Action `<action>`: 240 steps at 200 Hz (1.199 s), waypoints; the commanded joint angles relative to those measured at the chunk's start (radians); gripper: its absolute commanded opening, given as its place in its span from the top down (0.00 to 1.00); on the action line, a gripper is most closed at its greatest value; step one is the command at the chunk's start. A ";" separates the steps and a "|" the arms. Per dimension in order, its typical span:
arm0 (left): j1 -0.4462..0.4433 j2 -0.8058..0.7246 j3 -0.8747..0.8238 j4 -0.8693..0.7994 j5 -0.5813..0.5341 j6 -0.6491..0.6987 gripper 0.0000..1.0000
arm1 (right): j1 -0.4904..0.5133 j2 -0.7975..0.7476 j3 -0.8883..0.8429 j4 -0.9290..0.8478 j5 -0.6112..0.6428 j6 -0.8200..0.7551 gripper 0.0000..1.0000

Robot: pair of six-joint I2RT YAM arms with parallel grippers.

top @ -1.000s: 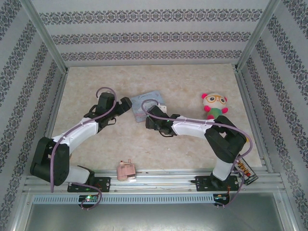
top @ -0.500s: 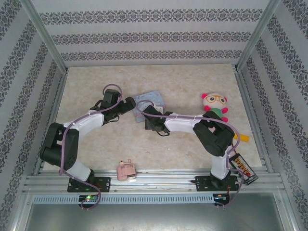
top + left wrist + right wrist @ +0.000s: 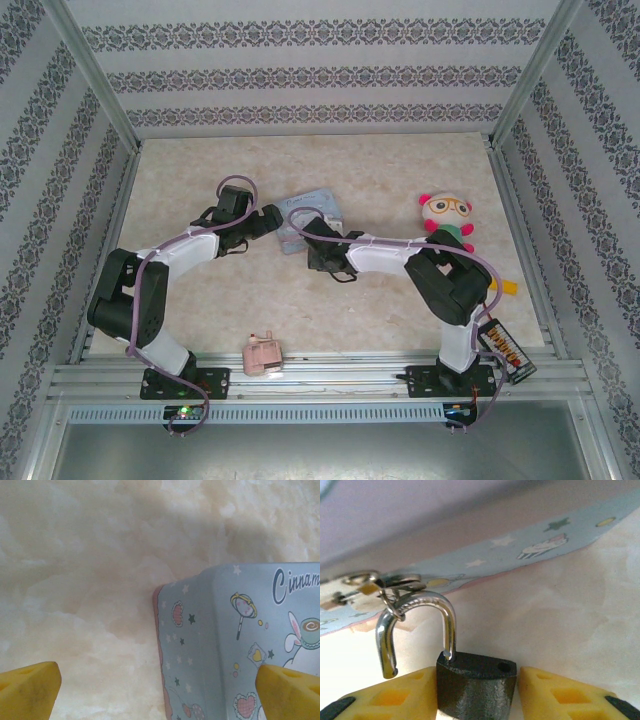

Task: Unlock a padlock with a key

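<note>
Padlock (image 3: 476, 682) sits upright between the right gripper (image 3: 476, 700) fingers, dark body flanked by a yellow pad on each side. Both pads touch the body's sides, so the jaws are pinching it. Silver shackle (image 3: 420, 610) arches up and left. Its right leg goes into the body; its left leg hangs free beside the left pad (image 3: 395, 695), out of the body. An empty hole shows on the body's top right. A small wire ring (image 3: 395, 597) is looped over the shackle's bend with small metal bits trailing left. They are blurred, so cannot tell if one is the key.

Right behind the padlock is the side wall of the blue tin (image 3: 535, 542), with stars and cartoon print, standing on the marbled table (image 3: 580, 625).

In the top view the right gripper (image 3: 303, 232) is at the tin's (image 3: 318, 203) near edge and the left gripper (image 3: 267, 219) at its left edge.

Left wrist view: left gripper (image 3: 160, 692) jaws spread wide, holding nothing. Yellow fingertips (image 3: 30, 690) sit at the bottom corners of the frame. The tin's corner (image 3: 200, 645) lies between them, the right tip over the lid, the left over bare table.

Further out: plush toy (image 3: 446, 216) right of the tin, pink plastic toy (image 3: 262, 353) at the near edge between the arm bases, yellow-and-orange stick (image 3: 506, 288) at the right rail.
</note>
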 commanded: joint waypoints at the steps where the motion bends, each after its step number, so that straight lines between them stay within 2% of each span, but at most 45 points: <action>1: -0.010 -0.025 0.007 -0.045 -0.032 0.032 0.01 | -0.019 -0.010 -0.038 -0.002 -0.024 -0.008 0.57; 18: -0.013 -0.040 -0.007 -0.040 -0.042 0.028 0.01 | -0.027 -0.010 -0.049 0.013 -0.042 -0.009 0.63; 63: -0.021 -0.066 -0.018 -0.039 -0.059 0.039 0.01 | -0.034 -0.008 -0.059 0.029 -0.059 -0.022 0.64; 118: -0.077 -0.053 0.012 -0.070 -0.129 0.089 0.01 | -0.042 -0.016 -0.097 0.075 -0.089 -0.009 0.73; 125: -0.081 -0.049 0.016 -0.070 -0.131 0.090 0.01 | -0.044 -0.017 -0.102 0.082 -0.093 -0.007 0.76; 132: -0.083 -0.043 0.017 -0.070 -0.134 0.092 0.01 | -0.044 -0.019 -0.107 0.086 -0.095 -0.006 0.86; 136: -0.085 -0.041 0.017 -0.070 -0.136 0.092 0.01 | -0.044 -0.021 -0.109 0.086 -0.094 -0.006 0.88; 166: -0.102 -0.023 0.025 -0.070 -0.153 0.103 0.01 | -0.046 -0.028 -0.123 0.088 -0.099 -0.004 0.88; 201: -0.126 -0.015 0.037 -0.072 -0.180 0.127 0.01 | -0.045 -0.046 -0.139 0.088 -0.088 -0.016 0.99; 240: -0.166 -0.001 0.058 -0.083 -0.231 0.178 0.01 | -0.047 -0.084 -0.175 0.105 -0.077 -0.032 1.00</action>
